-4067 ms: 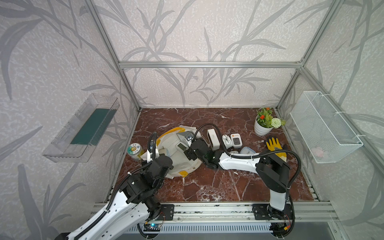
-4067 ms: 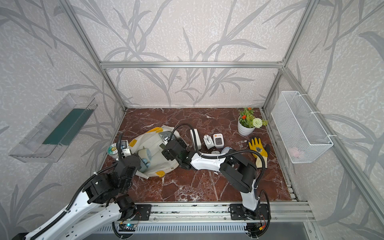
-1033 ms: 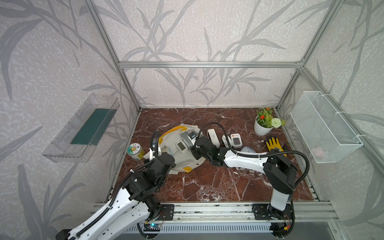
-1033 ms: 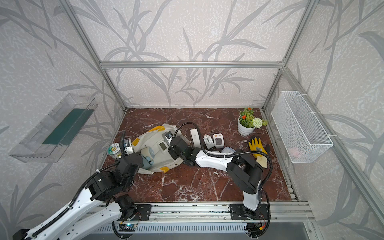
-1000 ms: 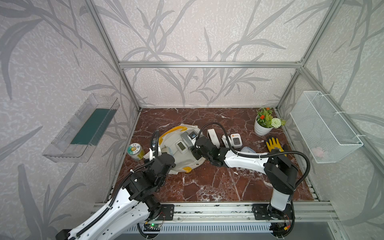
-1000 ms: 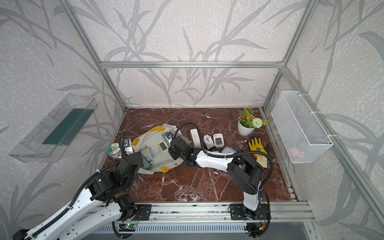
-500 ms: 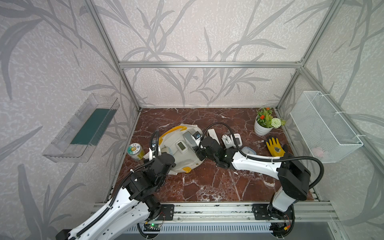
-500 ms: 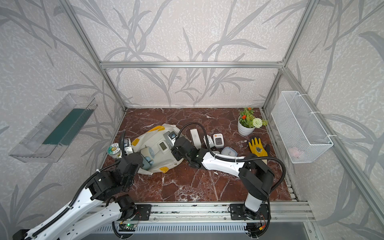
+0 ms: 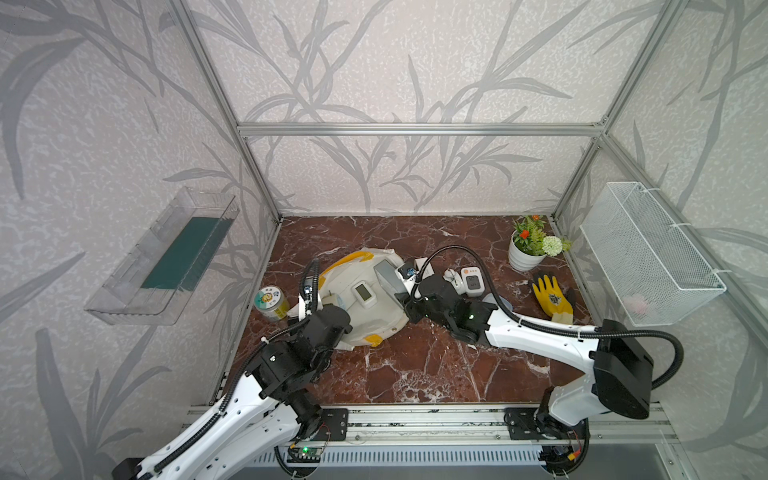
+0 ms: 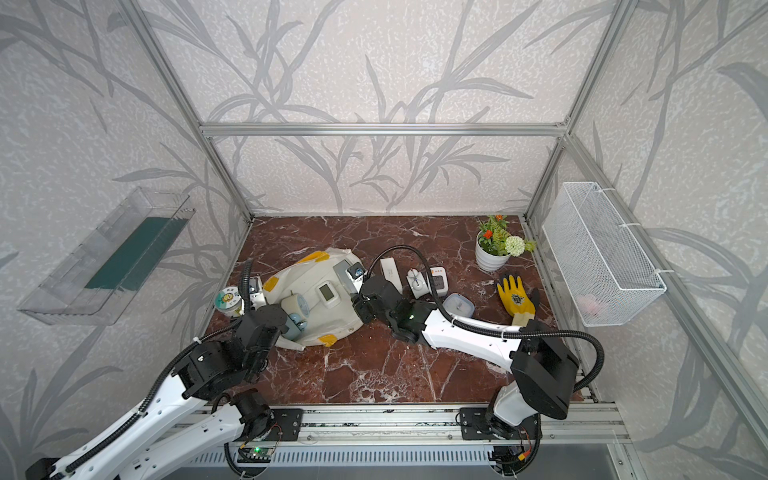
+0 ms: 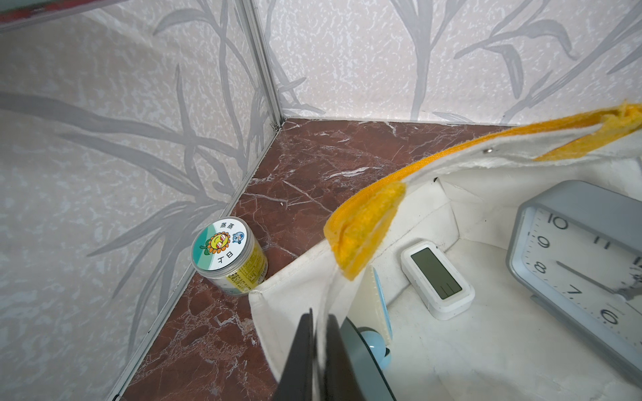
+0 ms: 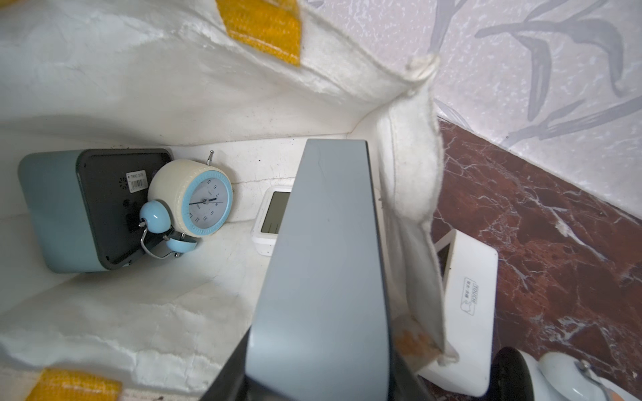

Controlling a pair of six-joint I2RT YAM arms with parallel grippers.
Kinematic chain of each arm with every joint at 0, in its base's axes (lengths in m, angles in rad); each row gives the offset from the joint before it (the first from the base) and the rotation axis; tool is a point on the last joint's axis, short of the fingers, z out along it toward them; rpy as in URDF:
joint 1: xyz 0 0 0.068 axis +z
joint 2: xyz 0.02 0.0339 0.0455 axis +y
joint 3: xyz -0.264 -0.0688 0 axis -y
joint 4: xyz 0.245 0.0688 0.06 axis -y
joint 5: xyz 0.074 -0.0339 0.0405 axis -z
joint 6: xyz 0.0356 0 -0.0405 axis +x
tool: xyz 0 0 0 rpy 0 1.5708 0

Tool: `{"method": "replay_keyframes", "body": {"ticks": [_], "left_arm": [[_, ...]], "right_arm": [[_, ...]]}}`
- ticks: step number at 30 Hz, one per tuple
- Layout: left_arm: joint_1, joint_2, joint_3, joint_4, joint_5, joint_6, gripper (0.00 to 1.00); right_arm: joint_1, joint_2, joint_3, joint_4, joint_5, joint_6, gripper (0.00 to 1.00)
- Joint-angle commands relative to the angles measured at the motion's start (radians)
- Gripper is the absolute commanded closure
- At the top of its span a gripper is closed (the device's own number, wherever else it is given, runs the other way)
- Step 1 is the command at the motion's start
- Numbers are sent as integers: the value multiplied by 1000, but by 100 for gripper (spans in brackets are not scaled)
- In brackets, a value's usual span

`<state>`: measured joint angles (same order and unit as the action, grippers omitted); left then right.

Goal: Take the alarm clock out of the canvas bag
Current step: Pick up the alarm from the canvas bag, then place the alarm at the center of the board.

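While clamped in the right claw (image 9: 404,291), the grey square clock (image 12: 326,264) could be snagged by the cream canvas bag (image 9: 382,326).

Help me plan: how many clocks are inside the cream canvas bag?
4: teal square clock touching cream twin-bell clock, white digital clock in the middle, grey square clock at the rim. More may hide.

The scene is lit brightly and evenly from above in both top views, only soft shadows being cast onto the marble floor (image 9: 415,374), while the frame posts (image 9: 208,62) are splayed outward by the wide-angle lens. In the wrist views the grey clock (image 12: 323,277) nearest the lens is rendered sharp and in focus, and the white lining of the bag (image 12: 173,86) is nearly washed out.
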<state>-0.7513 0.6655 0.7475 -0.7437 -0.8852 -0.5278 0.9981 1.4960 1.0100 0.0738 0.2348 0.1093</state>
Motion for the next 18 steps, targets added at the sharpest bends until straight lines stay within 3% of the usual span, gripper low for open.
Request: {"method": "replay_keyframes", "body": {"ticks": [1, 18], "left_arm": [[5, 4, 17, -34, -17, -37, 100], [10, -3, 7, -62, -25, -63, 100]], "right_arm": [[8, -89, -18, 43, 16, 22, 82], [4, -268, -46, 54, 72, -11, 81]]}}
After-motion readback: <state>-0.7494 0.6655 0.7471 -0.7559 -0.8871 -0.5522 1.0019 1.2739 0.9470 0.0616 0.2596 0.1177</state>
